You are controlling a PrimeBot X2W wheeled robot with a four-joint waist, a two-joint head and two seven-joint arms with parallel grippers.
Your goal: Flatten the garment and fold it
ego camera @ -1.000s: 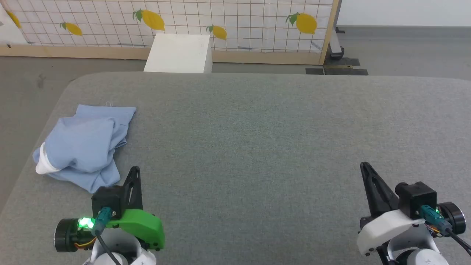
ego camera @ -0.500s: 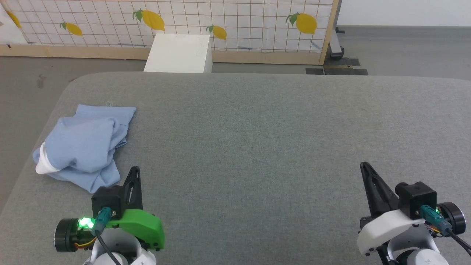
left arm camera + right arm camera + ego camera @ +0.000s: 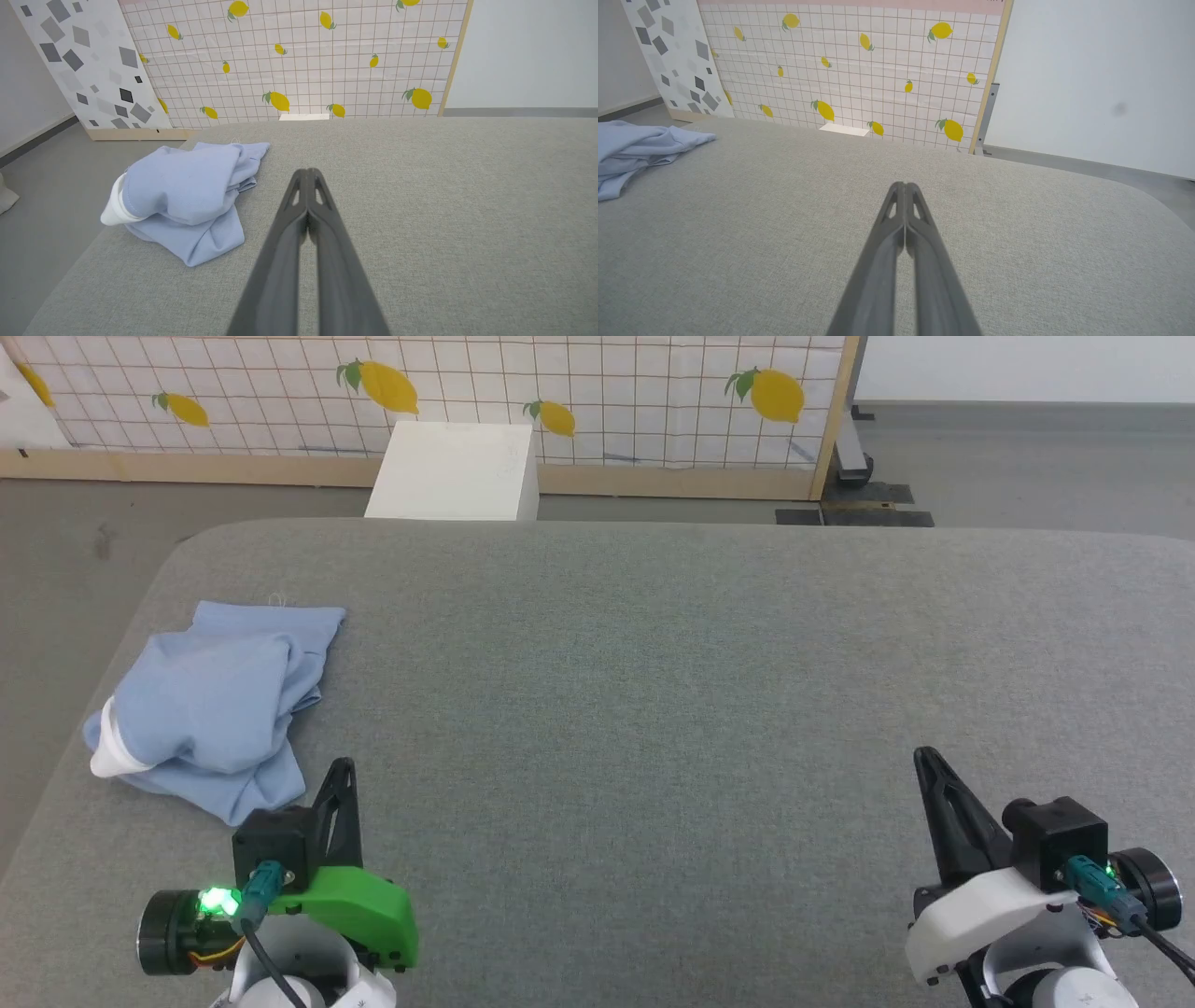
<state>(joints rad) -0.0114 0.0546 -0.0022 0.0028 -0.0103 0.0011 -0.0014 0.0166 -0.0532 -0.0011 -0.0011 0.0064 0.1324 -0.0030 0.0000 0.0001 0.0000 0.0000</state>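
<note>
Pre-grasp step: garment (image 3: 210,709) is lying crumpled near left edge of grey table (image 3: 653,644), L gripper (image 3: 344,765) & R gripper (image 3: 922,754) are hovering empty w/ fingers pressed together; next move is calling for opening L, reaching fwd-left onto cloth.

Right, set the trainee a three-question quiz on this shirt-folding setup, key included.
1. True or false: the light blue shirt lies spread flat on the grey cloth-covered table.
2. Which is nearer the shirt? A: left gripper. B: right gripper.
3. Fill the gap: both grippers' jaws are ____, holding nothing.

Key: 1 false, it is a crumpled heap near the table's left edge; 2 A; 3 shut.
</note>
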